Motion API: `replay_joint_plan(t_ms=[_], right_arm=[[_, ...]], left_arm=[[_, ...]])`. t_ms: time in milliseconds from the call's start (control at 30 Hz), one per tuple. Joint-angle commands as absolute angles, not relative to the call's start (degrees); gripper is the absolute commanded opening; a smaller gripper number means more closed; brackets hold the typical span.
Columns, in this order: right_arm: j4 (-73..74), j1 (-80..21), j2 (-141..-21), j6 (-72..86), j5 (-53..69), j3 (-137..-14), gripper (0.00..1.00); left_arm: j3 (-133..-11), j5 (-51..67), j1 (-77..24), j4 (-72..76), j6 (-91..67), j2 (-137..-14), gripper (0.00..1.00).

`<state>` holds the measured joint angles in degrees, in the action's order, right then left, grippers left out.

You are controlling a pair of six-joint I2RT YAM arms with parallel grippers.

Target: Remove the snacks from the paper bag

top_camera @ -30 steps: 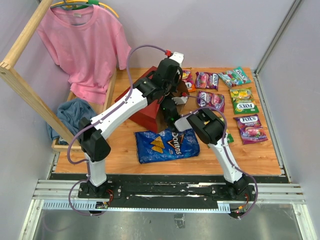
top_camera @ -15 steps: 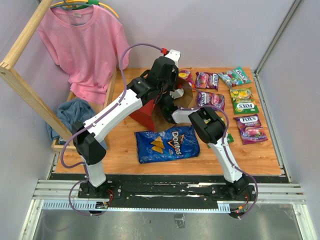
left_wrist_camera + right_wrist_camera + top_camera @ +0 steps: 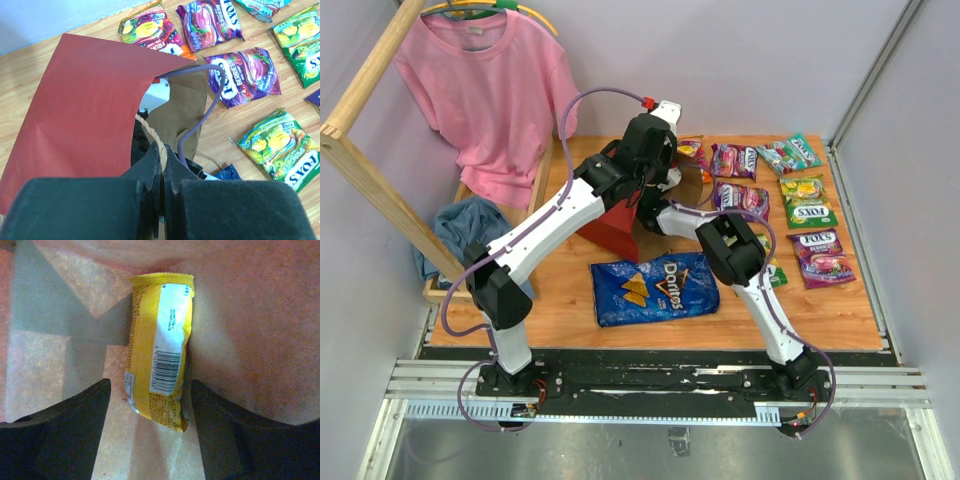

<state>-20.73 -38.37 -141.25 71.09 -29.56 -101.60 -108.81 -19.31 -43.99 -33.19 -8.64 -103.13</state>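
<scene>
Your right gripper [image 3: 150,386] has its jaws spread wide inside the tall dark red paper bag [image 3: 85,105]. Its black fingers [image 3: 70,430] flank a small yellow glossy-wrapped candy bar [image 3: 161,340] that lies on the brown kraft inner wall. Your left gripper [image 3: 161,167] is clamped on the bag's twisted paper loop handle [image 3: 149,127], which seems to hold the mouth up. Expect the bar to be light, fairly stiff and slick in its wrapper; pinch it across its narrow width near the middle, not by the crimped ends. Only the barcode side shows, and you cannot tell whether other snacks lie deeper. From above, the bag and left arm hide the right fingers.
</scene>
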Motion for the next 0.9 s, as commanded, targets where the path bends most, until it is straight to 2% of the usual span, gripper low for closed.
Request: replay_joint_plan(t_ms=[0, 233, 333, 633, 867], right_arm=[[-15.45, -36.62, -145.0, 72.07, -29.3, -104.77, 0.62], [-21.11, -35.91, -145.43, 70.94, -27.3, -103.61, 0.22], [-23.52, -35.86, -144.2, 68.89, -27.36, -102.34, 0.02], [-33.78, -37.6, -129.5, 59.08, -28.8, -87.8, 0.01], [-40.36, -41.3, -119.9, 57.97, -26.61, -74.72, 0.01]], left_arm=[[-109.47, -18.46, -43.88, -32.21, -8.35, -102.22, 0.0], [-108.95, -19.15, -43.86, -32.08, -7.92, -102.22, 0.0], [-108.45, -20.68, -43.86, -32.15, -7.38, -102.32, 0.01], [-106.83, -26.94, -41.23, -32.18, -6.12, -102.66, 0.01], [-105.94, -29.13, -36.8, -30.98, -6.78, -103.6, 0.01]])
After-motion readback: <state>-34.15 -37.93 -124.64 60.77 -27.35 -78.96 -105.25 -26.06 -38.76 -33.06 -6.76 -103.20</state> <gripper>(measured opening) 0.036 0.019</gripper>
